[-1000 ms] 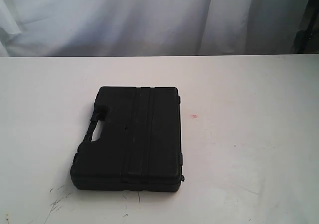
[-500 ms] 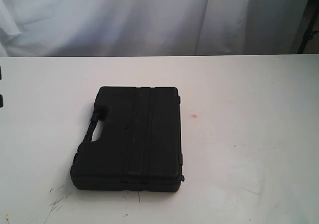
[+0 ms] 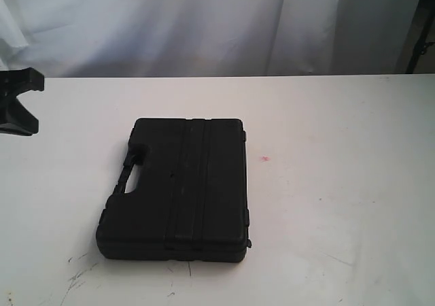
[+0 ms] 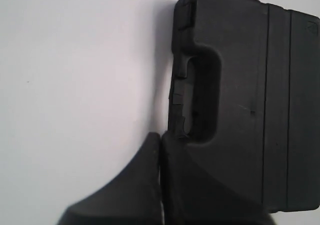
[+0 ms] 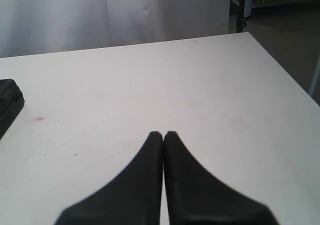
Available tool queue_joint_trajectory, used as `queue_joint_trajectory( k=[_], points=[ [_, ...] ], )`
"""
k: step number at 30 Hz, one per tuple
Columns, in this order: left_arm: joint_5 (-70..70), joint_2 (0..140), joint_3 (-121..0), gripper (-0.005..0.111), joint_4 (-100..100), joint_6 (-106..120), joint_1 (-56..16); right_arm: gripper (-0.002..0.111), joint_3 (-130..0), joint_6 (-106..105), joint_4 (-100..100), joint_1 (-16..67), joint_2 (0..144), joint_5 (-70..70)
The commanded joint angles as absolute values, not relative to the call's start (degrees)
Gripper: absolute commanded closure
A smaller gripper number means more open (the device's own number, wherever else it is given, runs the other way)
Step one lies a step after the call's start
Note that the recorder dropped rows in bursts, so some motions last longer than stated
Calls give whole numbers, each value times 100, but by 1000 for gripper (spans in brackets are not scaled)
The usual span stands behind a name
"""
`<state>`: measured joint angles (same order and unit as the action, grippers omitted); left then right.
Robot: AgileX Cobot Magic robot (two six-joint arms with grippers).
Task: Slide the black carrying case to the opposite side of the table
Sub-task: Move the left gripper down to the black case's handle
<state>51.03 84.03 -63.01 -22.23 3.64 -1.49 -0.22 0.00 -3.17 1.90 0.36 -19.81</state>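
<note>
The black carrying case (image 3: 183, 190) lies flat on the white table (image 3: 340, 183), left of the middle, with its handle cutout (image 3: 129, 177) facing left. My left gripper (image 3: 17, 105) hangs at the far left edge of the exterior view, apart from the case. In the left wrist view its fingers are pressed together (image 4: 160, 135), empty, with the case (image 4: 250, 85) beyond them. My right gripper (image 5: 163, 134) is shut and empty over bare table; a corner of the case (image 5: 7, 102) shows at the side of that view. The right gripper is out of the exterior view.
A tiny red spot (image 3: 265, 158) marks the table just right of the case. Dark scuff marks (image 3: 78, 272) lie near the front left. A white curtain (image 3: 204, 20) hangs behind the table. The table's side edge (image 5: 285, 80) drops to a dark floor.
My left gripper has come into the exterior view from the left edge. The case has not moved.
</note>
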Motion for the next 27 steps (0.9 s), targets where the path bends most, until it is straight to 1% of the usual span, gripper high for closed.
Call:
queue_joint_trajectory(
  k=[1,5,9,20,22,27],
  points=[
    [5142,8764,-6713,107,-2000,128,-616,108,0,36,-351,172,0,-1979],
    [5126,9118,-6903,107,-1814,-65,-923,108,0,36,-351,172,0,-1979],
    [4995,9478,-6903,107,-1814,-171,-1085,108,0,36,-351,172,0,-1979],
    [4941,10452,-6903,107,-1783,-270,-1095,108,0,36,-351,172,0,-1979],
    [4914,10474,-6903,105,-1783,-270,-1095,108,0,36,-351,172,0,-1979],
    [4703,10474,-6903,89,-1783,-270,-1095,108,0,36,-351,172,0,-1979]
  ],
)
